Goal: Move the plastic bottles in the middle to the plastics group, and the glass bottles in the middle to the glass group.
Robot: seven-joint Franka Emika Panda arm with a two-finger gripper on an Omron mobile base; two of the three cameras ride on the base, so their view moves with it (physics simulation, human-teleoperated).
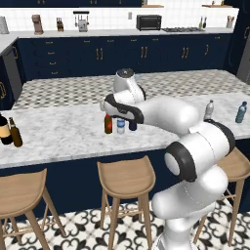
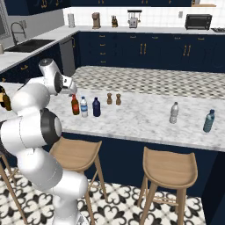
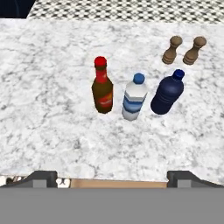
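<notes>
Three bottles stand in a row mid-counter: a reddish-brown glass bottle (image 3: pixel 102 87) with a red cap, a clear water bottle (image 3: pixel 134 98) with a blue label, and a dark navy bottle (image 3: pixel 167 94). My gripper (image 3: pixel 113 179) hovers above and in front of them, open, with nothing between its fingertips (image 3: pixel 41 178). The same row shows as the reddish-brown bottle (image 1: pixel 108 124), the water bottle (image 1: pixel 120 125) and the navy bottle (image 1: pixel 133 125). The glass group, a dark wine bottle (image 1: pixel 4 129) and an amber bottle (image 1: pixel 15 133), is far left. The plastics group, a greyish bottle (image 1: pixel 209 110) and a teal-blue bottle (image 1: pixel 240 112), is far right.
Two brown wooden shakers (image 3: pixel 172 49) (image 3: pixel 194 50) stand just behind the navy bottle. Wooden stools (image 1: pixel 125 178) line the marble counter's near edge (image 1: pixel 73 158). Bare marble (image 2: pixel 140 116) stretches between the middle row and the plastics group.
</notes>
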